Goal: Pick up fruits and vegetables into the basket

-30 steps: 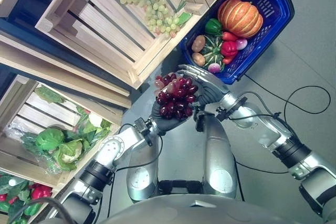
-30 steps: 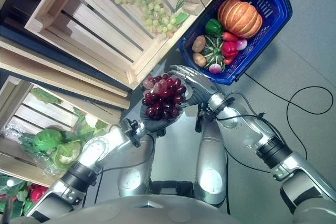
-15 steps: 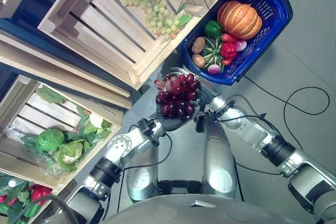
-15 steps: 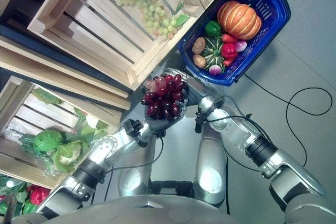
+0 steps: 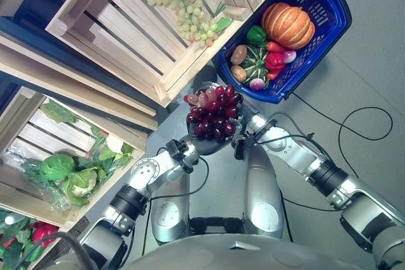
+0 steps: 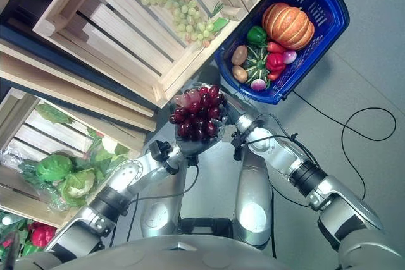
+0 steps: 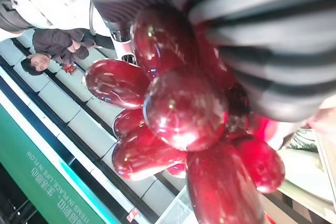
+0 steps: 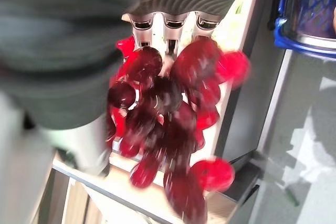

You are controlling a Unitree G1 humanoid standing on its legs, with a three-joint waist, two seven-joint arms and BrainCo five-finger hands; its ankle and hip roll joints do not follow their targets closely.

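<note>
A bunch of dark red grapes point(image 5: 214, 113) hangs in the air in front of me, below the blue basket point(image 5: 345, 11). My left hand point(image 5: 204, 146) cups the bunch from underneath and is curled round it; its wrist view shows the grapes point(image 7: 184, 108) pressed against the dark cover. My right hand point(image 8: 167, 22) sits close behind the bunch on the basket side, largely covered by the grapes point(image 8: 168, 103). The basket stands on the floor at the upper right and holds an orange pumpkin point(image 5: 289, 24), a green pepper, red peppers, potatoes and a striped squash.
A wooden crate point(image 5: 120, 36) with green grapes point(image 5: 183, 14) stands left of the basket, its corner just above the red bunch. A lower crate holds bagged lettuce point(image 5: 63, 169), with red peppers point(image 5: 38, 232) below. Grey floor lies to the right. A person point(image 7: 52, 56) appears in the left wrist view.
The red grapes have risen slightly toward the basket with my left hand. My right hand, earlier spread beside the bunch, has slid in behind it.
</note>
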